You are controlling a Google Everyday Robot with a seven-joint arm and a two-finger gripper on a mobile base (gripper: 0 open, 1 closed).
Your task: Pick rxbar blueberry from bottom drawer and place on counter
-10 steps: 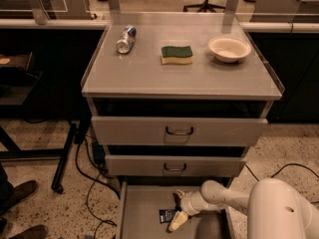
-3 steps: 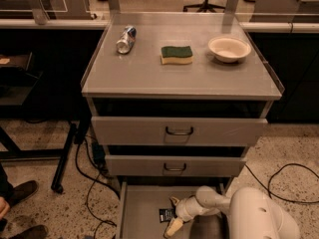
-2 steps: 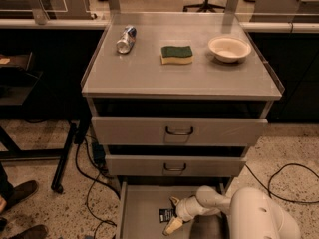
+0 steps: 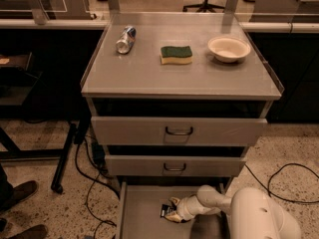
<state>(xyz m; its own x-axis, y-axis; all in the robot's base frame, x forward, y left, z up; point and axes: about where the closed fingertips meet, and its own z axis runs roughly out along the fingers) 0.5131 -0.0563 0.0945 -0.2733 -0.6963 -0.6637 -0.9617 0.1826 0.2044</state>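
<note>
The rxbar blueberry (image 4: 165,211), a small dark wrapper with white lettering, lies on the grey floor of the bottom drawer (image 4: 139,215), which is pulled out. My gripper (image 4: 172,210) reaches in from the right, low over the drawer floor, with a fingertip (image 4: 174,201) behind the bar and another in front of it, closing on the bar. The white arm runs off to the lower right. Above the three drawers, the counter (image 4: 149,78) is a flat grey top.
On the counter are a toppled can (image 4: 125,39), a green-and-yellow sponge (image 4: 176,54) and a white bowl (image 4: 229,48). The two handled drawers above stand slightly ajar. Cables (image 4: 89,193) trail on the floor at left, beside a black table leg (image 4: 65,156) and a shoe (image 4: 20,193).
The gripper has shifted a little left along the drawer floor toward the bar, and its fingers have drawn closer together around it. Nothing on the counter has moved.
</note>
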